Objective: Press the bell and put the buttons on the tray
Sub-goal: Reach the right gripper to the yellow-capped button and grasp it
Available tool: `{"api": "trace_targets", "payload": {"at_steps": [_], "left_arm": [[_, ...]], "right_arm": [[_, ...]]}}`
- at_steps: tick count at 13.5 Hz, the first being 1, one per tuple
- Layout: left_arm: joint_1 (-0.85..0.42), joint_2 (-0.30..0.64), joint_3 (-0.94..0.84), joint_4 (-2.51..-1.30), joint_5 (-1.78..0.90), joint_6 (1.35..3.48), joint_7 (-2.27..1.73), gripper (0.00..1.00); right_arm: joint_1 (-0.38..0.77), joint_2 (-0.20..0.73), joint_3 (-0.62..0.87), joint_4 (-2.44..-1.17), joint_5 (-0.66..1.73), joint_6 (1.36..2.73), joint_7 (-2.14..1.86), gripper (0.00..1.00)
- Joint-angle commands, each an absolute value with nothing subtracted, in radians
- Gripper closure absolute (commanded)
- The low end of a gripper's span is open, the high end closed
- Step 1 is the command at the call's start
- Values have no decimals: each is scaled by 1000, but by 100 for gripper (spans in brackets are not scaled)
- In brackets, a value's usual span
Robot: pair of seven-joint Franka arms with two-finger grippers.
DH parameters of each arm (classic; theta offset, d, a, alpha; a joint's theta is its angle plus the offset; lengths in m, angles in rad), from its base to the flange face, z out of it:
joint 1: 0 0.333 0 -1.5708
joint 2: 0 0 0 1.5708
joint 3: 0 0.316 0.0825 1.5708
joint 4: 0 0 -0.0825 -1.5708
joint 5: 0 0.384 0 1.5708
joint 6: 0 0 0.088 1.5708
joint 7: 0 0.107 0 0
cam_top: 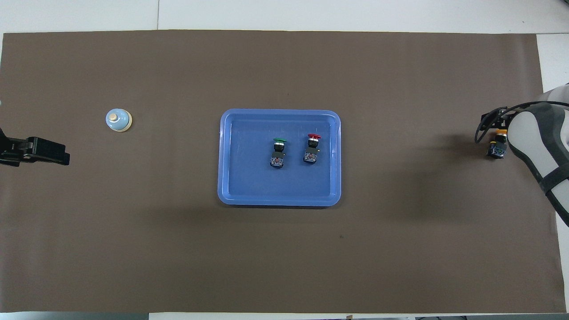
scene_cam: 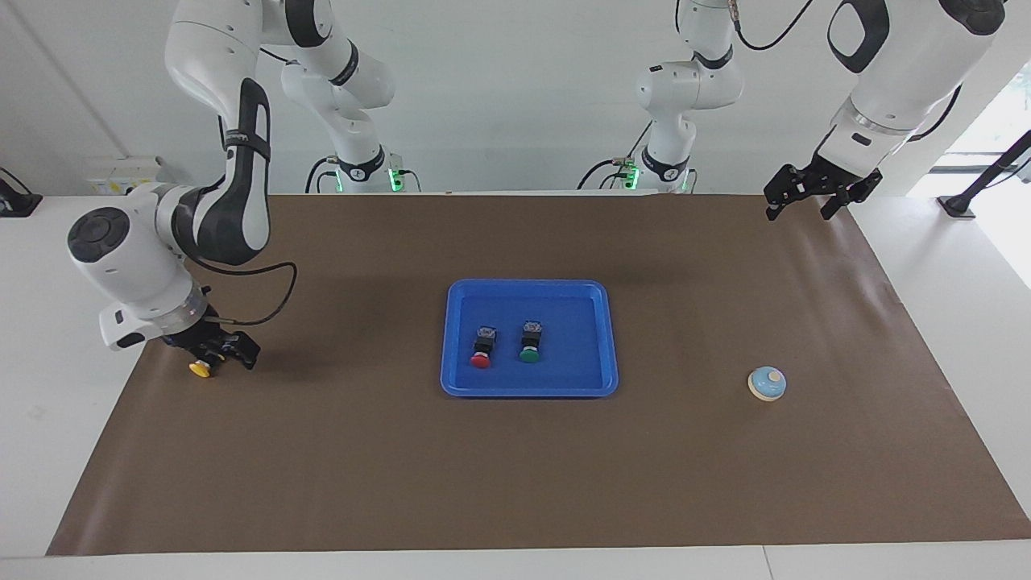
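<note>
Worktop point(scene_cam: 338, 451) lies open between tray point(scene_cam: 451, 338) and yellow button point(scene_cam: 199, 369); bell point(scene_cam: 767, 383) stands well apart
</note>
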State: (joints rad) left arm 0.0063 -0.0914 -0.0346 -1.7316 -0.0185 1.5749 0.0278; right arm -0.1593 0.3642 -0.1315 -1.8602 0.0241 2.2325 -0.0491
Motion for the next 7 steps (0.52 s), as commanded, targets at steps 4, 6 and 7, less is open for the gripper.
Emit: {"api": "trace_targets", "payload": {"at_steps": [4, 6, 7], "left_arm": [[8, -104, -32, -1730, -29, 1565, 18, 0], [8, -103, -32, -1730, -29, 1565, 18, 0], [8, -103, -32, -1730, -29, 1565, 18, 0]], "right_arm": [[-210, 333, -117, -2017, 31, 2397, -101, 0], [-210, 330, -117, -2023, 31, 2393, -112, 79], [-210, 328, -117, -2028, 31, 2391, -126, 100]]}}
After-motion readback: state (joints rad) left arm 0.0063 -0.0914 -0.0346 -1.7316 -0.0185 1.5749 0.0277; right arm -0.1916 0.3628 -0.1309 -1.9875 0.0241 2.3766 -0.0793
